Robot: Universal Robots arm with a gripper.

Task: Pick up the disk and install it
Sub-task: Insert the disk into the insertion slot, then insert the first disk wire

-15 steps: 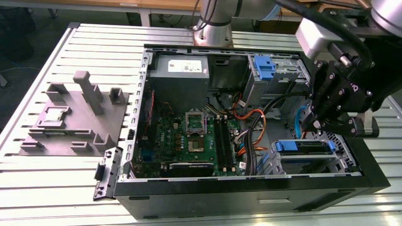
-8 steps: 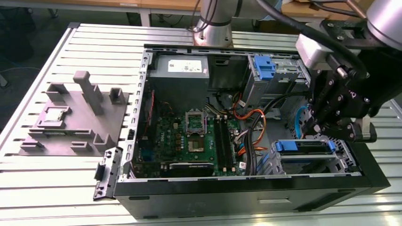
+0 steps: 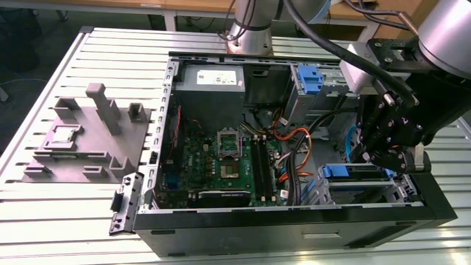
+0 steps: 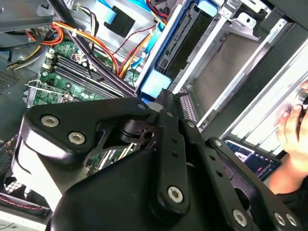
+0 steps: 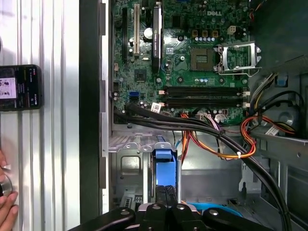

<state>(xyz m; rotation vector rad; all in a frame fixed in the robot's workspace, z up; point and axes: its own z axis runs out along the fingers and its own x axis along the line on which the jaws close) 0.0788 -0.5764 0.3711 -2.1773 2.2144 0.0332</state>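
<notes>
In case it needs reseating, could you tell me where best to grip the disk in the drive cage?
Grip the disk by its blue carrier end, from the open side of the case: it sits edge-on between the cage walls, leaving that end exposed.

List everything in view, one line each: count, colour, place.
table: one, silver, slatted, under everything
case: one, black, open, on the table
motherboard: one, green, inside the case
power supply: one, grey, case corner near the arm's base
cables: a bundle, orange, red and black, beside the motherboard
disk: one, blue carrier showing, in the bay at the exterior view's right
spare carrier: one, blue, in the bay near the power supply
fixture: one, grey, on the table, the exterior view's left of the case
phone: one, black, on the table outside the case
hand: one, a person's, by the phone
arm: one, silver, base beyond the case
gripper: one, black, at the disk's carrier
</notes>
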